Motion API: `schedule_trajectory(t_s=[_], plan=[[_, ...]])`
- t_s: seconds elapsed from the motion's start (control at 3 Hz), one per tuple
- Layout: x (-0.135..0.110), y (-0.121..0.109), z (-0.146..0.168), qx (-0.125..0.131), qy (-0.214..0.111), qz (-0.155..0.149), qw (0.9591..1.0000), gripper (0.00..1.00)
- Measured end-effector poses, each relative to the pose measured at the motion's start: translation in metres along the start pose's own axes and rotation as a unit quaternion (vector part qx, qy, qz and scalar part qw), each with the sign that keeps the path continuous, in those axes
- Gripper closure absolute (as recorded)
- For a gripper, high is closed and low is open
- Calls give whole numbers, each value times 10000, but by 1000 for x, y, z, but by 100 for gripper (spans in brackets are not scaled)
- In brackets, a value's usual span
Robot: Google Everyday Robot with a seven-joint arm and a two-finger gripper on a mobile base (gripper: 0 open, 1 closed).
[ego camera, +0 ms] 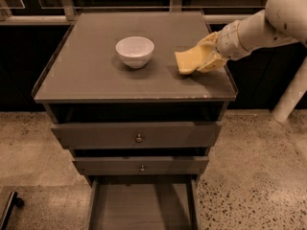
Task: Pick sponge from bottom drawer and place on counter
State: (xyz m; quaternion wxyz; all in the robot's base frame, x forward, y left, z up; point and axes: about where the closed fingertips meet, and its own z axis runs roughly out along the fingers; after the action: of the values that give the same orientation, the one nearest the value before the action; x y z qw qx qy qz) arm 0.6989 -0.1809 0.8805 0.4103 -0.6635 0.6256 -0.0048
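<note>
The gripper [205, 59] is over the right side of the counter [96, 75]. Its cream fingers are closed on one end of the sponge [187, 61], which juts out from the fingertips toward the middle of the top. The pad's lower edge is at or just above the surface, with a shadow directly beneath it. I cannot tell whether it is touching.

The sponge looks light and soft. It probably compresses under the fingers and may flop or spring a little when let go, so a firm pinch across its thickness near one end, as here, seems enough. Breakage is not a worry. The likelier risk is the soft, textured pad clinging to a finger on release. With its free end pointing inward, it should land away from the edge.

The white bowl [135, 51] stands beyond the sponge's free end, clearly apart from it. Behind the gripper the arm [259, 28] runs up and out past the counter's right edge. Below and in front of the gripper the two upper drawers [139, 134] show their small knobs. Under them the bottom drawer [141, 207] is pulled out, and the visible part of its floor is bare.

The fingers cover the held end of the sponge. Cream fingers and pale yellow pad blend together, so exactly where the pads press is hard to make out. The front of the bottom drawer is cut off.
</note>
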Motion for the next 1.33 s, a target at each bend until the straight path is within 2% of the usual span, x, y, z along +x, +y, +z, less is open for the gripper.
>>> schedule_trajectory(t_s=[0.33, 1.33], plan=[[5, -5, 20, -2, -58, 178, 9998, 82], [6, -4, 21, -9, -60, 194, 9998, 13]])
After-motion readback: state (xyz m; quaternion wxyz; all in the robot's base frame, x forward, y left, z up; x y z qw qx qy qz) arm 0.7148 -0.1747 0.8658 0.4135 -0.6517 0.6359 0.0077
